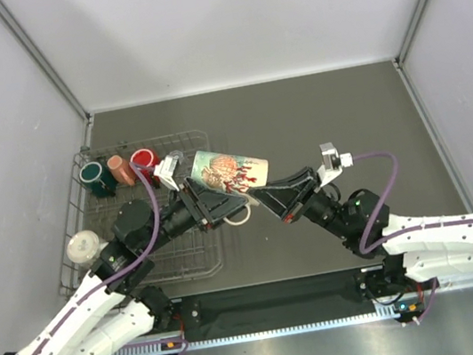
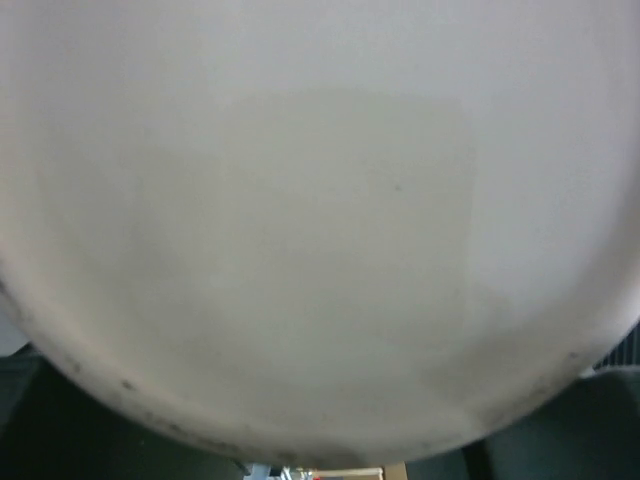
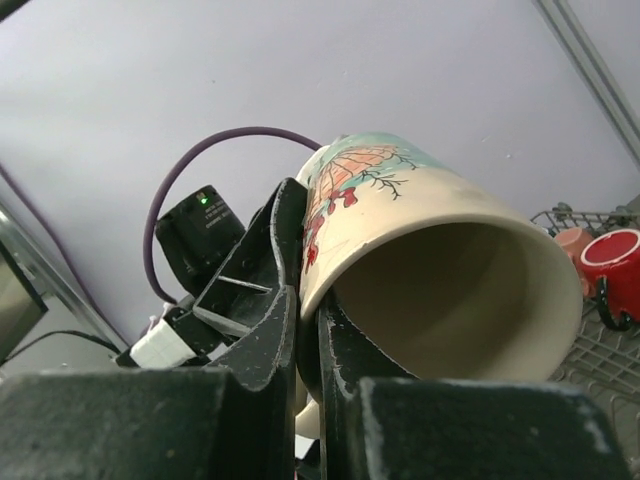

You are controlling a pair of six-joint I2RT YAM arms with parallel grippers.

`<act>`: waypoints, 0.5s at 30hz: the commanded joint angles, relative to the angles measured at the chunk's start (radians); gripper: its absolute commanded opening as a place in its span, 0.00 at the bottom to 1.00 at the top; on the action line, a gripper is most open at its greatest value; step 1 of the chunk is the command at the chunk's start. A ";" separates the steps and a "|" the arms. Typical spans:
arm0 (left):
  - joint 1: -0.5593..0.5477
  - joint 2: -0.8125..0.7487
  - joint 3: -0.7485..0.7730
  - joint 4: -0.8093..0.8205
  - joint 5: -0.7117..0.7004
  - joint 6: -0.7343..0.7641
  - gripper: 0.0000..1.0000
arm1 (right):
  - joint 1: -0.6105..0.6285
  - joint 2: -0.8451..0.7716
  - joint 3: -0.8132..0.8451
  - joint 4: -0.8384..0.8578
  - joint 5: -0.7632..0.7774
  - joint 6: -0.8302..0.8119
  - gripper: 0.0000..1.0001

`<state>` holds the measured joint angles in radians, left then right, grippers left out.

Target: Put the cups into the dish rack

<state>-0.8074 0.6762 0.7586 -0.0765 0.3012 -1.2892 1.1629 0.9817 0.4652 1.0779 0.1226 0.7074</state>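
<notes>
A large cream mug [image 1: 231,171] with a teal and red painted pattern hangs on its side above the right edge of the wire dish rack [image 1: 198,265]. My right gripper [image 1: 262,193] is shut on its rim, one finger inside and one outside, as the right wrist view [image 3: 308,330] shows on the mug [image 3: 450,290]. My left gripper [image 1: 196,197] sits against the mug's other side; the mug's pale base [image 2: 320,220] fills the left wrist view and hides the fingers. A dark green mug [image 1: 92,175], a tan cup [image 1: 116,168] and a red mug [image 1: 144,163] stand in the rack's far row.
A white cup [image 1: 84,247] stands at the rack's left side by my left arm. A small clear glass [image 1: 172,159] stands next to the red mug. The red mug [image 3: 610,265] and rack wires [image 3: 600,350] show at the right of the right wrist view. Grey walls enclose the table.
</notes>
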 commanded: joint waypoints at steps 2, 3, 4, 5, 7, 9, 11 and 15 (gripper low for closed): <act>0.001 -0.006 0.004 0.127 -0.062 -0.015 0.46 | 0.136 0.018 0.111 0.091 -0.078 -0.118 0.00; 0.001 -0.009 -0.001 0.129 -0.068 -0.016 0.43 | 0.150 0.023 0.115 0.086 -0.063 -0.131 0.00; 0.001 -0.023 -0.002 0.130 -0.077 -0.021 0.40 | 0.171 0.031 0.115 0.093 -0.054 -0.144 0.00; 0.001 -0.027 -0.005 0.133 -0.085 -0.021 0.36 | 0.178 0.035 0.112 0.100 -0.051 -0.148 0.00; 0.001 -0.050 -0.011 0.130 -0.111 -0.016 0.24 | 0.190 0.041 0.107 0.116 -0.037 -0.145 0.00; 0.001 -0.066 -0.012 0.121 -0.126 -0.010 0.00 | 0.193 0.045 0.104 0.113 -0.029 -0.144 0.00; 0.001 -0.067 -0.012 0.109 -0.128 -0.010 0.00 | 0.193 0.043 0.104 0.106 -0.024 -0.143 0.00; 0.001 -0.075 0.007 0.080 -0.132 0.028 0.00 | 0.193 0.028 0.096 0.059 0.006 -0.144 0.00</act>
<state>-0.8165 0.6006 0.7414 -0.0856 0.2836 -1.2499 1.2942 1.0191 0.5301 1.1088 0.2710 0.5758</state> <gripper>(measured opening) 0.274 0.045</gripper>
